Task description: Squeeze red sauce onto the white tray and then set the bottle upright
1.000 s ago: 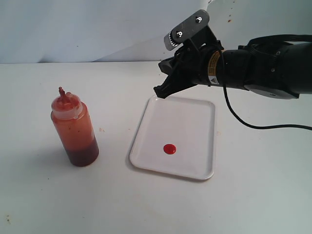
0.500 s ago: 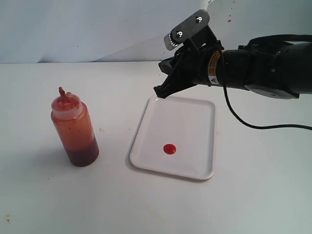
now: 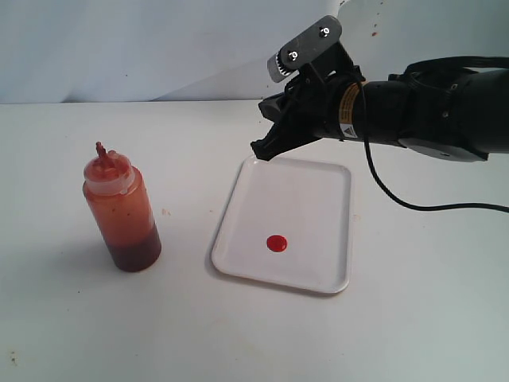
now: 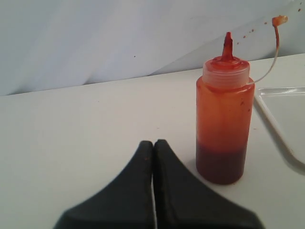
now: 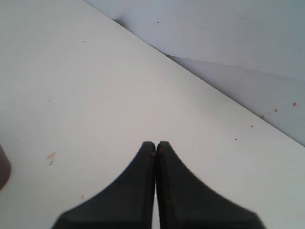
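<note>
Exterior view: white table (image 3: 398, 318), pale wall (image 3: 119, 48) | tray (image 3: 318, 191) right of middle | bottle (image 3: 121, 211) upright, left of tray | right gripper (image 3: 261, 151) pressed together, empty, over tray's far edge | left gripper (image 4: 153, 148) out of this view, together, empty, near bottle in left wrist view | sauce (image 3: 276, 243) blob on tray

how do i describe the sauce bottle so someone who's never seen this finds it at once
On the white table lies a flat white tray. The bottle stands upright to its left in the exterior view, apart from it. Unlike the tray, it is tall, see-through and orange-red, with a pointed red tip.
</note>
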Motion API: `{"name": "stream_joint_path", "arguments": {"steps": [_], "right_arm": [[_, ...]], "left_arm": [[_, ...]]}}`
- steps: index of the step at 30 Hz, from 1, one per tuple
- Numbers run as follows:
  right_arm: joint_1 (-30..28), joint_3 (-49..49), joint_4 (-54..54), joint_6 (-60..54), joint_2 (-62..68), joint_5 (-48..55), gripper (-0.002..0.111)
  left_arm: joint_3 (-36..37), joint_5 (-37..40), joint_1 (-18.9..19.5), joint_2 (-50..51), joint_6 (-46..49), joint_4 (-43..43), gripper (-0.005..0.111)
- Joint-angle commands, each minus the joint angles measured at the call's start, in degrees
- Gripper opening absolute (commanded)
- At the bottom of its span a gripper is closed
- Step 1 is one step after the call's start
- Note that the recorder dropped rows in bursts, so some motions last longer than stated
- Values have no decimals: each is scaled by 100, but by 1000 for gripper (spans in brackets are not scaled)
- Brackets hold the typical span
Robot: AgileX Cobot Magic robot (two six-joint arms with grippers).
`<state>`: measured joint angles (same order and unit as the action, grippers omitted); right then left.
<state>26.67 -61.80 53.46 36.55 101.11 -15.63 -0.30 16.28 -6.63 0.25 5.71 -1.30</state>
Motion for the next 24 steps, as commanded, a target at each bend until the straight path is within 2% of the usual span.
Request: {"name": "stream_joint_path", "arguments": {"steps": [1, 7, 15, 24], "right_arm": [[10, -35, -8, -10, -5, -66, 0], [10, -35, -8, -10, -5, -66, 0], [10, -35, -8, -10, -5, -66, 0], [10, -35, -8, -10, -5, -66, 0]], "left_arm": [[30, -55, -23, -25, 43, 15, 0], [30, -55, -23, -25, 43, 15, 0], [30, -56, 240, -25, 43, 23, 0], [30, -98, 239, -25, 43, 23, 0]]}}
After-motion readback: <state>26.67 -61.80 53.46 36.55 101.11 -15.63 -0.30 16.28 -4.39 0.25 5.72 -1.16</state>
